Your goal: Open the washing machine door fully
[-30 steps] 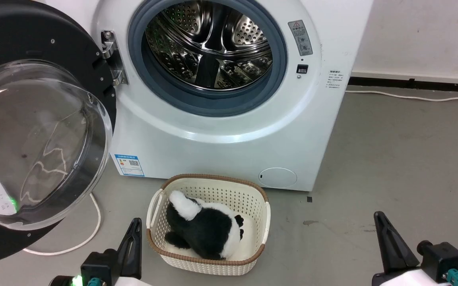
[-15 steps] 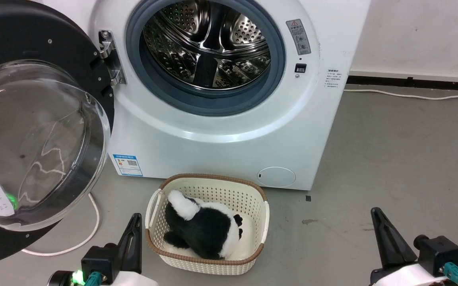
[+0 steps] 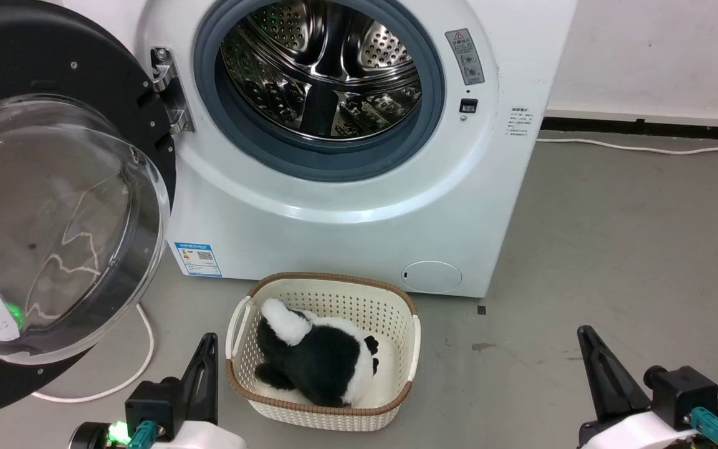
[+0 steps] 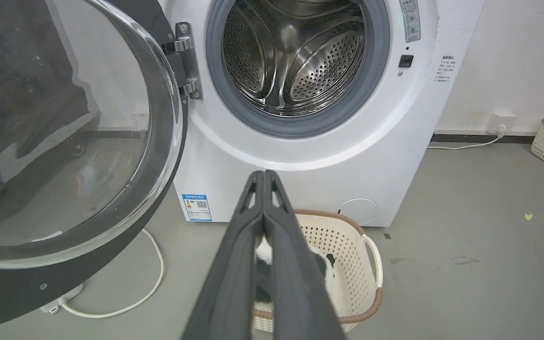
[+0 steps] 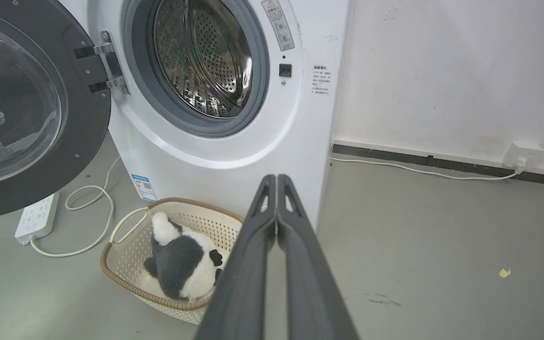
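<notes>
Left of the drum [image 3: 321, 75], the washing machine door [image 3: 53, 231] stands swung wide, same angle as a second ago; just the head camera drifted. Black rim, clear bulging glass. Left tool [image 4: 263, 175] and right tool [image 5: 276, 178] clenched, empty, flanking the basket [image 3: 328, 277]. Right wrist view adds a power strip [image 5: 36, 215] on the floor [image 5: 418, 226] below the door.

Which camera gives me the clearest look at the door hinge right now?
Left wrist view: the hinge is largest and sharpest there, unobstructed between the washing machine door and the drum opening. The head view shows it whole but smaller, from above; the right wrist view also shows it whole but smaller, at an angle.
</notes>
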